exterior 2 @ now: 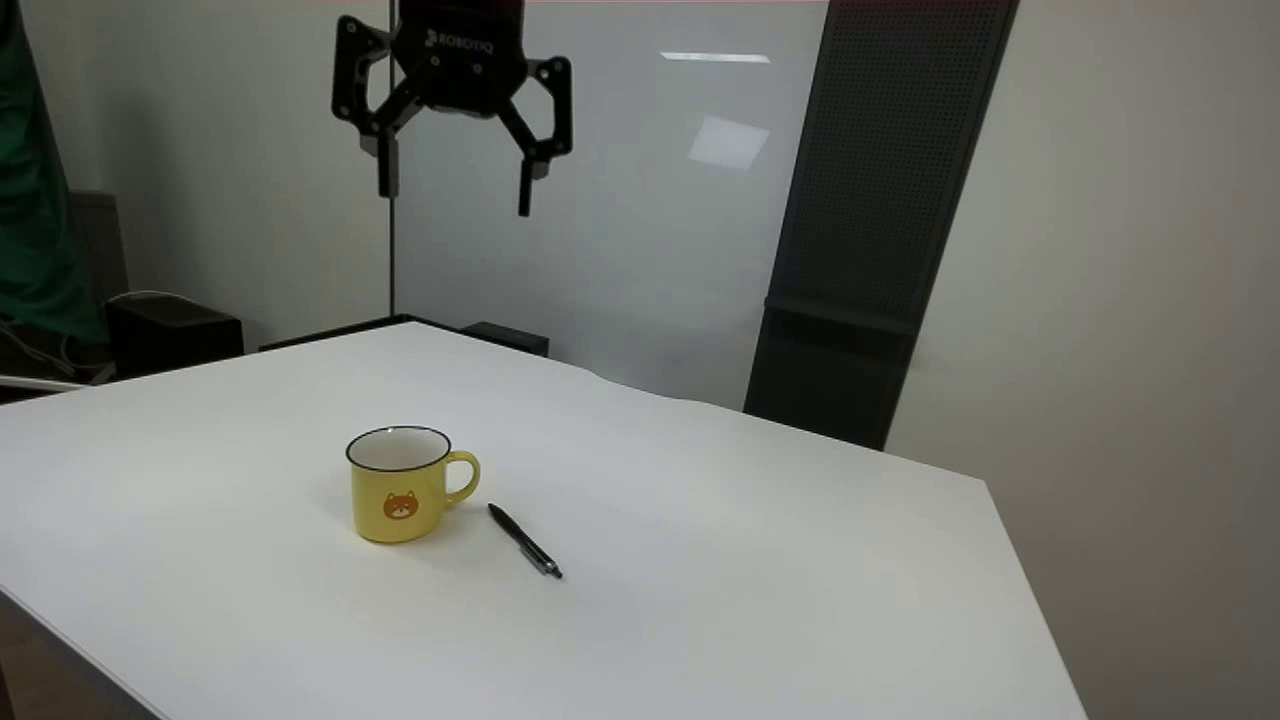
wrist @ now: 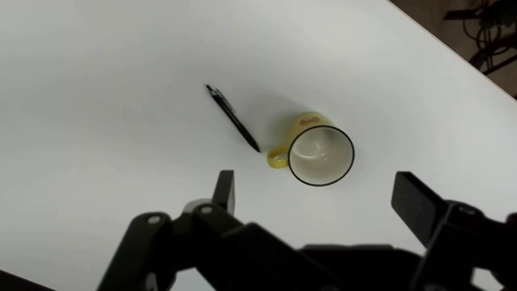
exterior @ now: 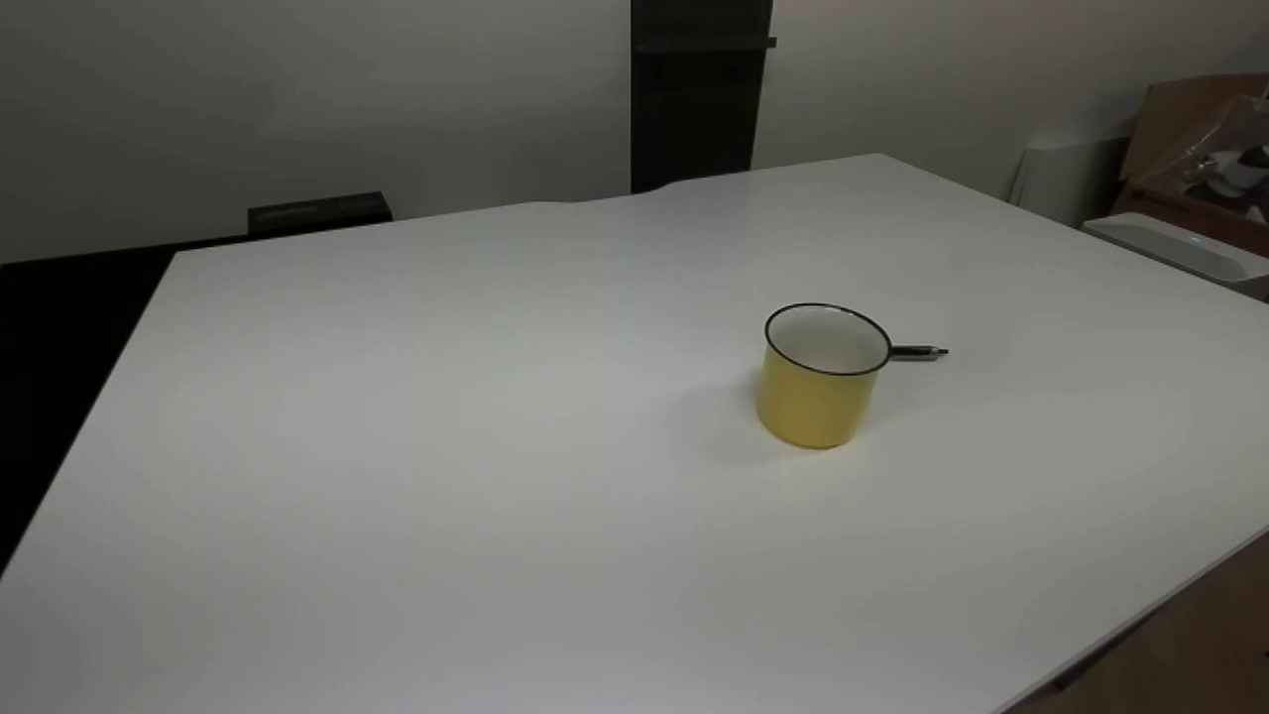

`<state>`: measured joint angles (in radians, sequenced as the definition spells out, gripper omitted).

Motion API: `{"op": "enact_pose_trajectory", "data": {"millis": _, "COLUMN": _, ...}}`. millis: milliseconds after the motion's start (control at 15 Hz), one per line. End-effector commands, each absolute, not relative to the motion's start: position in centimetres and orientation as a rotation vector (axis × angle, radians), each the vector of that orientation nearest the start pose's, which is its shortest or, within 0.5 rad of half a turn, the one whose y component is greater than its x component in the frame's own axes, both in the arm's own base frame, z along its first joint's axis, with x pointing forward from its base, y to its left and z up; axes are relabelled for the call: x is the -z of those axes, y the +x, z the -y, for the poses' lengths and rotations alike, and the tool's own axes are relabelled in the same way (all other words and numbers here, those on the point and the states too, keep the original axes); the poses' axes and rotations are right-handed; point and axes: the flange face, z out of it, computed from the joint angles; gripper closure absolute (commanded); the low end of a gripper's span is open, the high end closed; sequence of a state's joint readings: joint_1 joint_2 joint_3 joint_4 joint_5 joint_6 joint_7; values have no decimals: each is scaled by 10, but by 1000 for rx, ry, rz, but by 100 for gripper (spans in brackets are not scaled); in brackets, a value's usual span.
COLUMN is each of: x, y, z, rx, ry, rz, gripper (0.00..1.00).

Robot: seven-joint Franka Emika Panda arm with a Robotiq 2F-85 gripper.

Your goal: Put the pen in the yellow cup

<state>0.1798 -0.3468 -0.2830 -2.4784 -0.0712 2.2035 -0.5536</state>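
Observation:
The yellow cup point(exterior: 815, 405) stands upright on the white table in both exterior views point(exterior 2: 380, 505). It has a dark rim, a pale inside, a handle and a small animal face. The black pen point(exterior 2: 524, 541) lies flat on the table near the handle, apart from the cup. In an exterior view the cup hides part of the pen point(exterior: 914, 352). My gripper point(exterior 2: 456, 205) is open and empty, high above the table. In the wrist view my open gripper point(wrist: 313, 182) has the cup point(wrist: 298, 128) ahead between its fingers and the pen point(wrist: 234, 119) to the upper left.
The white table point(exterior: 446, 446) has edges showing in all views; in the wrist view one edge runs across the upper right. A dark box point(exterior: 317, 211) is beyond the table's back edge. A white device point(exterior: 1180, 246) and a cardboard box point(exterior: 1180, 139) are beyond the right edge.

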Motion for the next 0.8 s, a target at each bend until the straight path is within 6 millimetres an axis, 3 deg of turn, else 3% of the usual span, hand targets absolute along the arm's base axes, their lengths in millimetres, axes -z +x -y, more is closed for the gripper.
{"op": "enact_pose_trajectory", "data": {"millis": 0, "x": -414, "y": 436, "z": 43, "rx": 110, "ry": -3178, "rz": 944, "gripper": 0}}
{"op": "enact_pose_trajectory", "data": {"millis": 267, "x": -388, "y": 446, "z": 24, "rx": 260, "ry": -3294, "rz": 1187, "gripper": 0}}
{"op": "enact_pose_trajectory", "data": {"millis": 333, "x": -379, "y": 448, "z": 20, "rx": 293, "ry": -3253, "rz": 1172, "gripper": 0}}
{"op": "enact_pose_trajectory", "data": {"millis": 400, "x": -395, "y": 443, "z": 26, "rx": 250, "ry": -3255, "rz": 1166, "gripper": 0}}
{"op": "enact_pose_trajectory", "data": {"millis": 533, "x": -378, "y": 446, "z": 19, "rx": 267, "ry": -3232, "rz": 1195, "gripper": 0}}
{"op": "enact_pose_trajectory", "data": {"millis": 733, "x": -375, "y": 448, "z": 19, "rx": 276, "ry": -3215, "rz": 1219, "gripper": 0}}
